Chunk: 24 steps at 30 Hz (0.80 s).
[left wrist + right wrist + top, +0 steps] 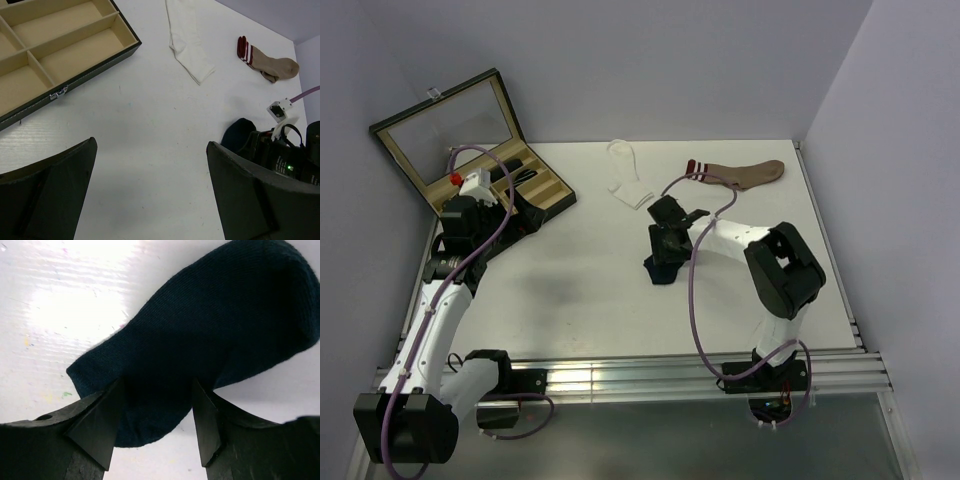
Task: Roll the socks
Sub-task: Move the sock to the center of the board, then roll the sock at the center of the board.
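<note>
Straddling a fold of the navy sock, the right gripper presumably gathers fabric to start a roll; whether it has bitten, I cannot tell. From above, the arm hides that fold; the wrist camera shows it. The left gripper hangs wide and empty.

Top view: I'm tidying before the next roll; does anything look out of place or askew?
Nothing spilled or damaged. The open compartment case at the far left sits skewed to the table edges. The white sock and tan sock lie unrolled at the far side. The navy sock lies spread out under the fingers of the right gripper.
</note>
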Each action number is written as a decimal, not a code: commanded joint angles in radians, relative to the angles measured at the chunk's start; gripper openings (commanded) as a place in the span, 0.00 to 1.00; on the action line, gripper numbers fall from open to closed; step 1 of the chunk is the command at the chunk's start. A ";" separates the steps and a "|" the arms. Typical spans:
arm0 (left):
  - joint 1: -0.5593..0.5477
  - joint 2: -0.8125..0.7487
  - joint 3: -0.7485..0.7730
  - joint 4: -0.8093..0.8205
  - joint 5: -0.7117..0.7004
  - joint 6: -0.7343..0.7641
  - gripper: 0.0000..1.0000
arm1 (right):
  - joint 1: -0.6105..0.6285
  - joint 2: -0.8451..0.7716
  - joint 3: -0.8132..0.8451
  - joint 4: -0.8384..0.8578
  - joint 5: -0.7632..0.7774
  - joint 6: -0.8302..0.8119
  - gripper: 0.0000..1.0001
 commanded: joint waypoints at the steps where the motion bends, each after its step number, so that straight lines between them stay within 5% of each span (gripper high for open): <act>1: -0.002 -0.002 0.006 0.029 0.014 0.016 0.96 | 0.031 0.009 0.075 -0.001 0.055 -0.040 0.63; 11: -0.002 0.045 0.014 0.024 0.011 0.012 0.96 | 0.209 -0.155 -0.048 0.054 0.208 -0.149 0.64; 24: 0.000 0.072 0.011 0.030 0.025 0.010 0.96 | 0.341 -0.106 -0.074 0.088 0.279 -0.244 0.60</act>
